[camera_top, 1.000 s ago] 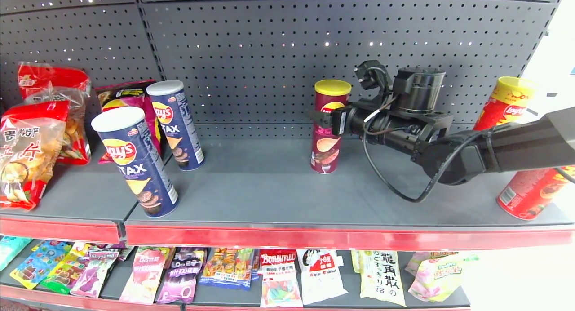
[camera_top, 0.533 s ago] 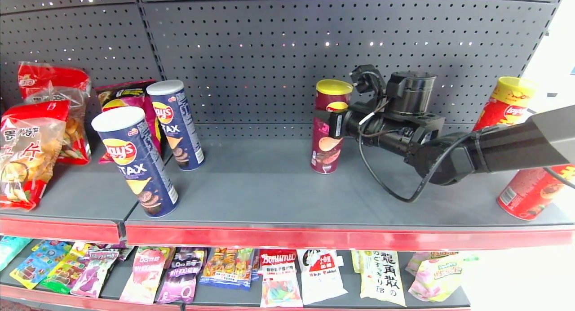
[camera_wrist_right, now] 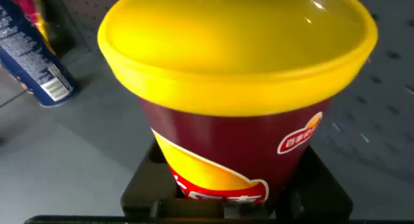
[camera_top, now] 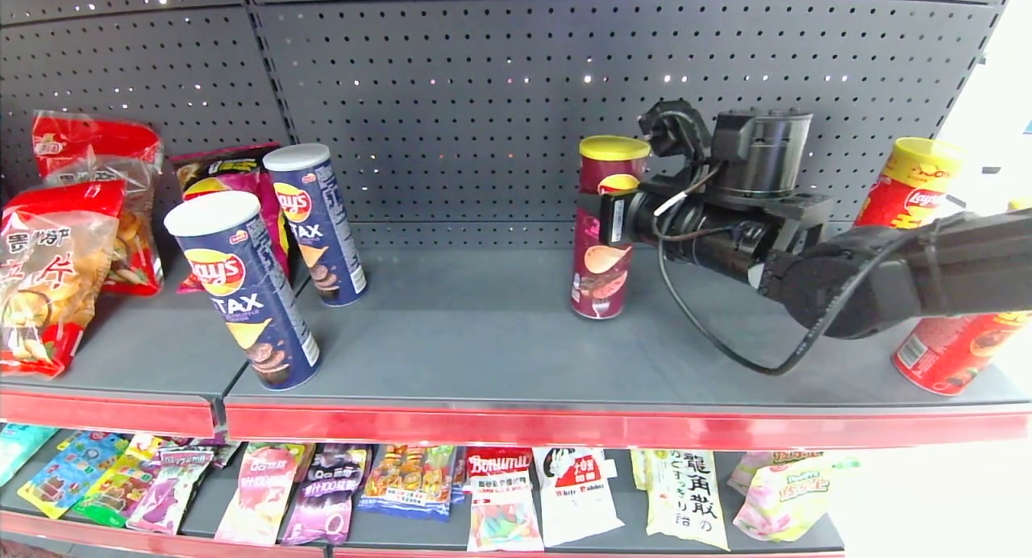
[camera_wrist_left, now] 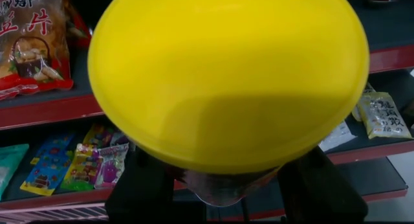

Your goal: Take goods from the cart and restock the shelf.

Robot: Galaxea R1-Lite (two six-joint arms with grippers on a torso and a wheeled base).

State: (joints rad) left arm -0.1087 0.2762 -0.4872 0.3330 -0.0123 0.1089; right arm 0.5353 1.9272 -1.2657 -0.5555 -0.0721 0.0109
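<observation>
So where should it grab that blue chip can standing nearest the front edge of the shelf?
Probably grip the blue can around the middle of its round body, coming in level from the open front of the shelf. It stands on its base, with a second blue can behind it and snack bags on its left, so the front is free.

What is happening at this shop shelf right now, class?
The robot's right claw grips a maroon chip can upright on the grey upper shelf, its base at or just above the board. Two blue chip cans stand to its left, red chip cans to its right. The left claw holds a yellow-lidded can in front of the shelves, not yet placed.
</observation>
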